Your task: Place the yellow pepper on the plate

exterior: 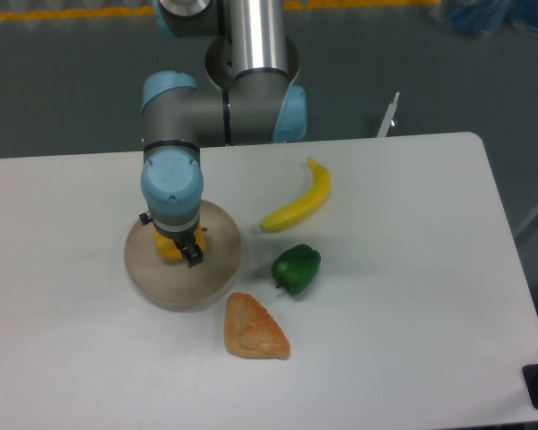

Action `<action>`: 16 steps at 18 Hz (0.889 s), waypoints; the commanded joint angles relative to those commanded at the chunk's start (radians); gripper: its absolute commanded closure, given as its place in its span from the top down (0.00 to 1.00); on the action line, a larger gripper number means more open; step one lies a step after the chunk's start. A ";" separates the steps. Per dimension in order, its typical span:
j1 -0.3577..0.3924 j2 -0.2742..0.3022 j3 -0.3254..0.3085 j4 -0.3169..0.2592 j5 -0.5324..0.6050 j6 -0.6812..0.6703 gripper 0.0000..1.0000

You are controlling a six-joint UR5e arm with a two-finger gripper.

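The yellow pepper [165, 248] shows only as a small yellow patch under the wrist, below the fingers of my gripper [176, 249]. The gripper points down over the round beige-grey plate [175, 291] at the left middle of the table and is open above the pepper. The pepper is low over or on the plate's surface; I cannot tell whether it touches. One dark fingertip [193, 257] shows at the pepper's right side. Most of the pepper is hidden by the arm.
A long yellow banana [300, 204] lies to the right of the plate. A green pepper [296, 268] sits below it. An orange-brown triangular pastry [254, 329] lies just in front of the plate. The arm's base stands behind the plate.
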 joint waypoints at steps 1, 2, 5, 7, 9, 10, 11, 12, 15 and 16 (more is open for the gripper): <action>0.003 0.011 0.008 0.006 0.002 0.002 1.00; 0.006 0.018 0.011 0.030 0.005 0.006 1.00; 0.026 0.025 0.012 0.150 0.061 0.005 1.00; 0.043 0.026 0.005 0.208 0.168 0.011 1.00; 0.084 0.034 0.002 0.218 0.231 0.015 1.00; 0.109 0.041 0.002 0.219 0.230 0.017 1.00; 0.139 0.043 0.000 0.219 0.230 0.028 1.00; 0.165 0.043 0.000 0.219 0.230 0.056 1.00; 0.260 0.067 0.000 0.209 0.224 0.168 1.00; 0.291 0.069 0.000 0.207 0.209 0.187 1.00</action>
